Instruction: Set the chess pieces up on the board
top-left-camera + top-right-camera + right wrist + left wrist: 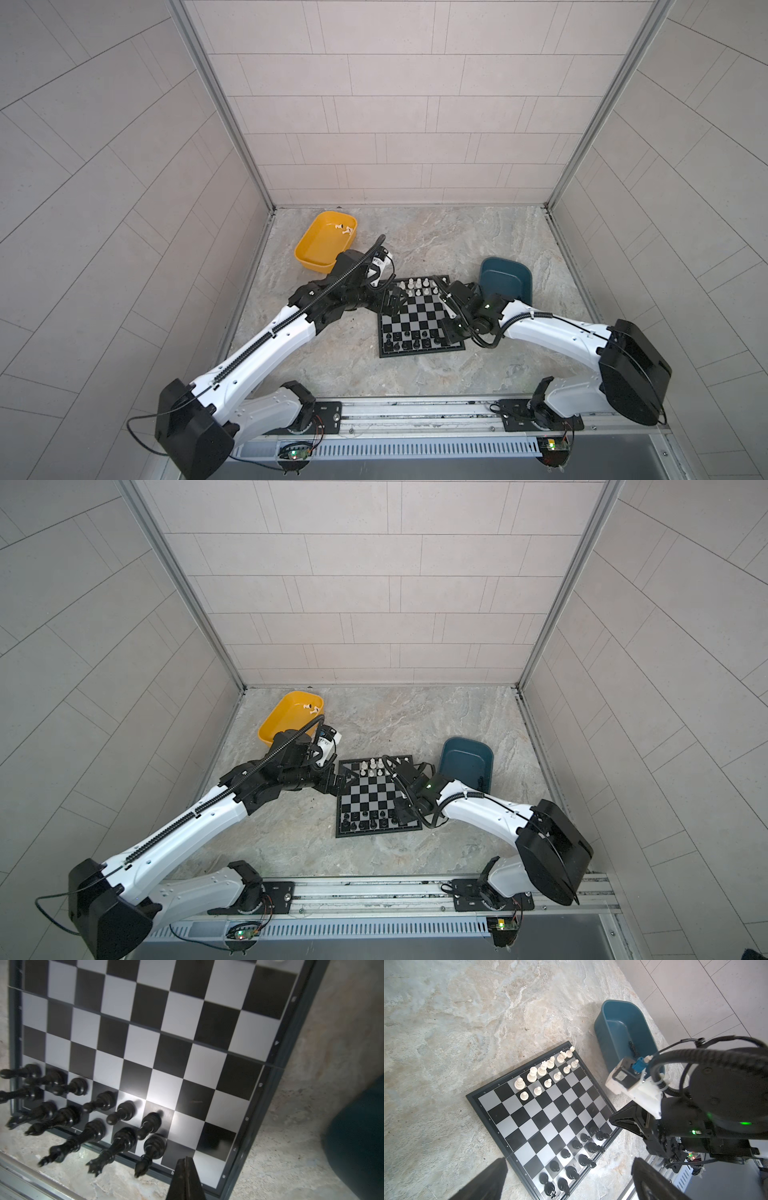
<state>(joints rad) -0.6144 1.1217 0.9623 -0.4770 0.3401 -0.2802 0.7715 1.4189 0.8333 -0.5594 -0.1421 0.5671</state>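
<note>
The board lies mid-table, with white chess pieces along its 12 o'clock edge and black chess pieces at 6 o'clock. Digits 1 to 8 read along its border. The left gripper, spread wide, hovers at its 10 o'clock corner. The right gripper, pressed together, is at 4 o'clock.

Black-and-grey chequered board, white pieces, black pieces, yellow tray, teal tray

Enclosed on three sides by pale grey tiled walls, framed by aluminium corner posts, floored mid-frame in beige marbled stone.
</note>
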